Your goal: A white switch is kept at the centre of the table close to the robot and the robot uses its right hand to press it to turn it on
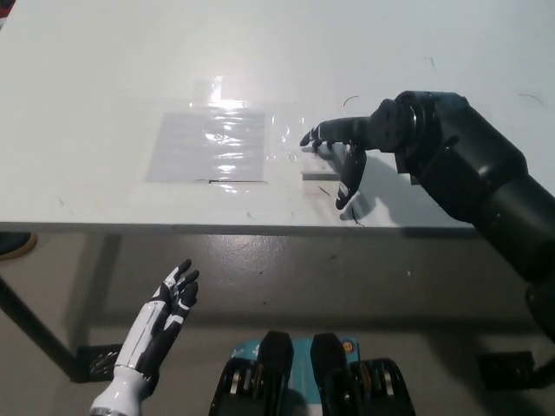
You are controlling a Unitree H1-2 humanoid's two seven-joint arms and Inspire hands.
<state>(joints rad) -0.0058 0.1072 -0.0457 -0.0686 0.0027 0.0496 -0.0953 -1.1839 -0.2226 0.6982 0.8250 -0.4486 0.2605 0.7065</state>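
Switch: the white switch [317,165] lies flat on the worktop [104,78], near the middle and close to the front edge; only a small pale part of it shows, the rest is under the black hand

Right hand: the right hand [342,156] is low over the switch, palm down, holding nothing

Its fingers: the fingers [314,135] are spread apart; some point to the left past the switch and one hangs down toward the front edge of the worktop

Touching or not: I cannot tell if the hand is pressing the switch or just hanging over it, because the hand covers that spot

Left hand: the left hand [165,312] rests low in front of the worktop, well apart from the switch, fingers apart and holding nothing

Other things: a shiny taped sheet [208,146] is stuck flat on the worktop just beside the switch, on its left

Step now: I think this is the press itself, and it looks not yet sure to be done

How to do it well: push straight down with one fingertip right on the part of the switch that rocks, not on its rim

What to watch: the switch looks small and light, so a sideways push could slide it onto the taped sheet; a slow, steady push seems best
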